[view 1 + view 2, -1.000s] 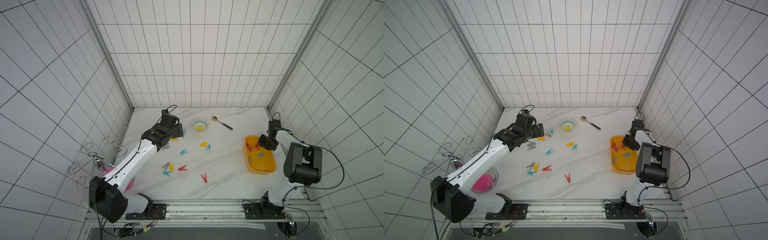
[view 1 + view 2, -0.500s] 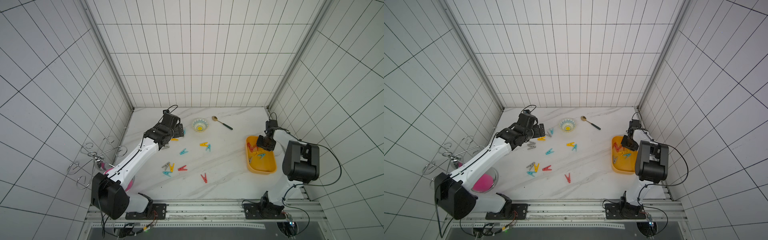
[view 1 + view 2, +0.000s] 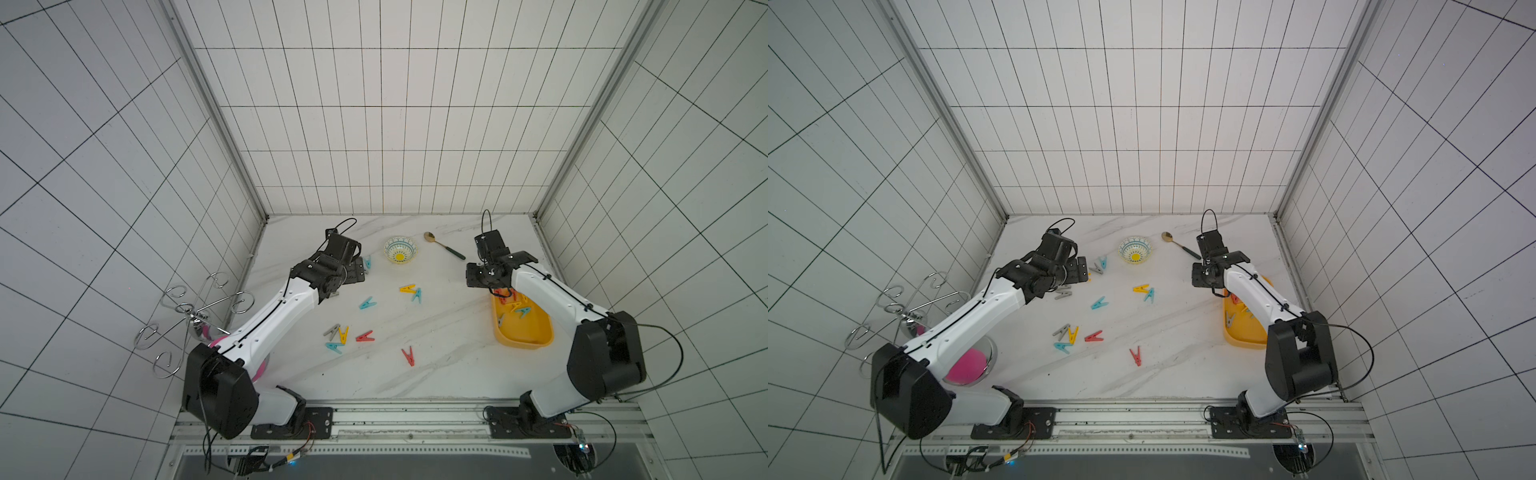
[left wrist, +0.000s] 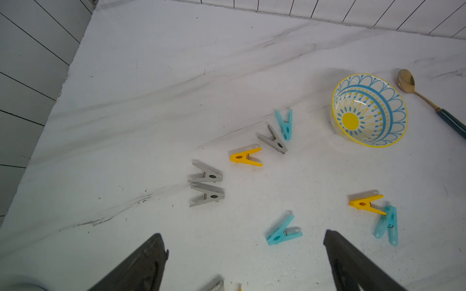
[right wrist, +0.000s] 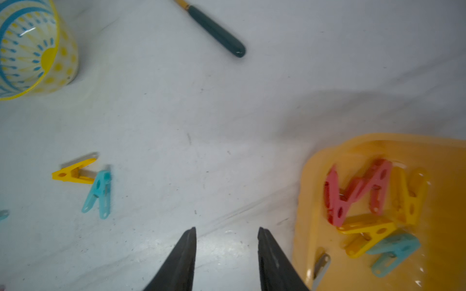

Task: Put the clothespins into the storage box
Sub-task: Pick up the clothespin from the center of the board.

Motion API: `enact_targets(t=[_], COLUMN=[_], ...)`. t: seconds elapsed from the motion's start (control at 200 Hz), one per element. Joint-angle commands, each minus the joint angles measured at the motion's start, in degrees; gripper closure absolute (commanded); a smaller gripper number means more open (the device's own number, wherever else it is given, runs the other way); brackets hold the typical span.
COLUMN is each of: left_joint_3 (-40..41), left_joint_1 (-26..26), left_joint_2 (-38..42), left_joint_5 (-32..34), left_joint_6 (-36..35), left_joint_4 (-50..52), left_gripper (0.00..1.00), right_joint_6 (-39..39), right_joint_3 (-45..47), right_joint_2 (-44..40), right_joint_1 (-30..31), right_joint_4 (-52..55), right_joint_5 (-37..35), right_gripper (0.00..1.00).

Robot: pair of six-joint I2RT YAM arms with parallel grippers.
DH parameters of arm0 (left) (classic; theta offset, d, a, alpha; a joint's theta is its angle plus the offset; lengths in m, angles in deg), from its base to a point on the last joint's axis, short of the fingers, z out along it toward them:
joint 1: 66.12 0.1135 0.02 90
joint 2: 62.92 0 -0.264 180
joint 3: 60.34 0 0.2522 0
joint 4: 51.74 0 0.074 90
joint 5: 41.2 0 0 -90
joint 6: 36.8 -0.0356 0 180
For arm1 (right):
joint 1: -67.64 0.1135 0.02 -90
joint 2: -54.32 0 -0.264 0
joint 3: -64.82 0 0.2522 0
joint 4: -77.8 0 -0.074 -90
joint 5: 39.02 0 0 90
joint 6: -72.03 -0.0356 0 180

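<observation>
Several clothespins (image 5: 358, 194) lie inside storage box (image 5: 428, 151); left gripper (image 4: 243, 234), right gripper (image 5: 226, 228) both parted, empty.

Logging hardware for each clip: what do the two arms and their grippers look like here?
Both match: the left arm and right arm have glossy white links, bulky black joint housings and black wrists, with a thin black cable running along each. The left gripper and right gripper end in dark, tapering, wedge-shaped jaws. No lettering is legible.
</observation>
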Motion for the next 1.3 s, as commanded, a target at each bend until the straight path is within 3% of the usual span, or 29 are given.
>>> enact_targets(t=[0.0,0.305,0.859,1.159,1.294], left_joint_3=[0.3,-1.1,-1.6,-1.9,-1.7], left_joint_1=[0.0,0.0,0.0,0.0,0.0], left_joint_2=[1.3,1.3,2.5,3.6,4.8], left_joint_5=[1.5,1.9,-1.5,-0.8,0.1], left_joint_6=[1.5,2.6,2.1,1.3,0.8], left_joint_4=[0.2,2.6,2.4,2.0,1.9], left_gripper=[0.01,0.01,0.02,0.02,0.02], right_joint_6=[-4.7,-9.0,-11.7,-13.9,-14.2], right_joint_3=[0.7,-6.1,-8.9,-11.2,-14.2], right_joint_2=[3.6,16.5,24.4,24.7,27.2], right_joint_1=[6.5,15.4,16.9,17.2,16.9], right_joint_4=[-2.6,-5.9,-7.9,-6.6,-2.8], right_joint_5=[0.8,0.2,1.9,1.0,0.2], right_gripper=[0.56,0.56,0.61,0.62,0.68])
